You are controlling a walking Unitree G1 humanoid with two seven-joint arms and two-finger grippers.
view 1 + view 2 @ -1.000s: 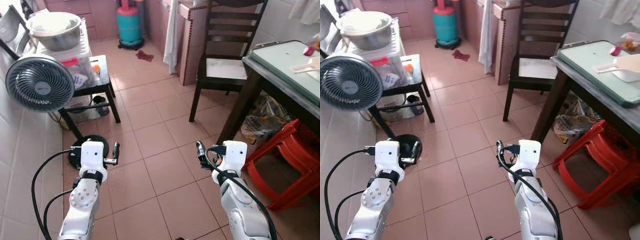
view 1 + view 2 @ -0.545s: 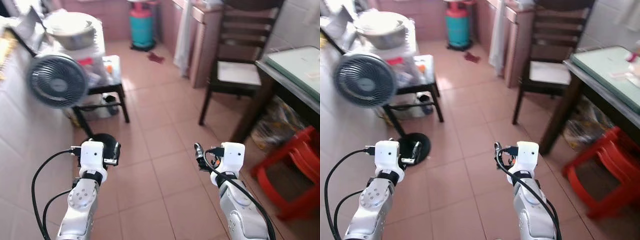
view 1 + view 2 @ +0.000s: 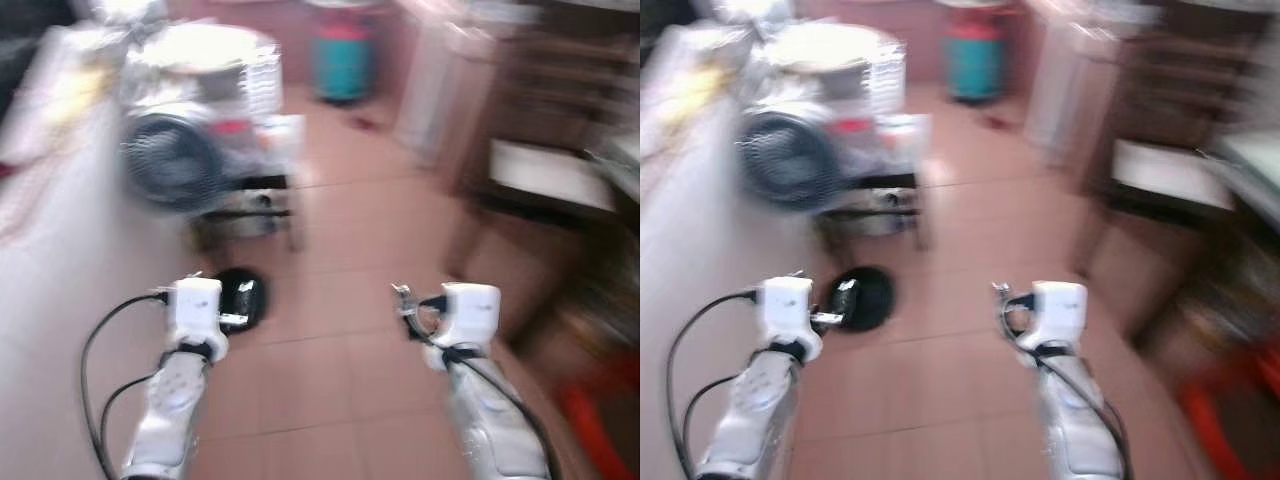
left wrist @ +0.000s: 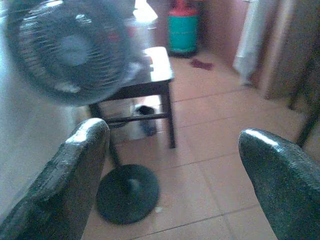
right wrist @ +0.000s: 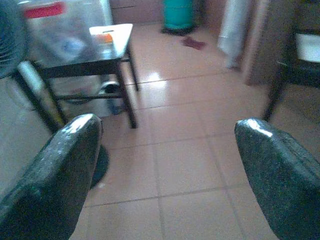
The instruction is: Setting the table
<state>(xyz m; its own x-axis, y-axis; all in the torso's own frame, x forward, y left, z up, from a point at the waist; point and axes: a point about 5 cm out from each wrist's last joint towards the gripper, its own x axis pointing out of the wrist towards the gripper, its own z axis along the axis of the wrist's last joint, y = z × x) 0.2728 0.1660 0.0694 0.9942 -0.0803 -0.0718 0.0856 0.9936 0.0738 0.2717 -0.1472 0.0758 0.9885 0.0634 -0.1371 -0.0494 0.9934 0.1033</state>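
Hanging nearest, low in the blurred head views: left gripper [image 4: 170, 170] and right gripper [image 5: 167, 167], each on a silver arm held out over bare terracotta floor tiles [image 3: 340, 360], neither touching anything. Wrist views show both pairs of black fingers [image 4: 65, 175] spread wide apart with nothing between them.

Next out, left side: round black fan base [image 3: 240, 297] on the floor just beyond the left gripper, carrying a pedestal fan [image 3: 172, 160] with a round grey grille. Fan stands beside a white tiled wall [image 3: 60, 300] that runs along the robot's left.

Behind the fan: small dark chair, loaded with clear plastic storage containers [image 5: 65, 35] and a pale wide bowl [image 3: 205, 45] on top; contents too blurred to itemise. Small dark object on the floor under the chair, unidentifiable.

Right side, mid-distance: dark wooden chair [image 3: 545, 150] with pale seat pad. Red plastic stool [image 3: 600, 420] at the lower right edge, heavily smeared. Dining table [image 3: 1250, 160] glimpsed at the far right edge as a pale-topped corner; nothing on it can be made out.

Farthest: teal gas cylinder [image 4: 183, 30] with red top against the back wall; small dark red rag [image 4: 202, 64] on the tiles before it; white cloth [image 4: 247, 40] hanging by a brown counter.
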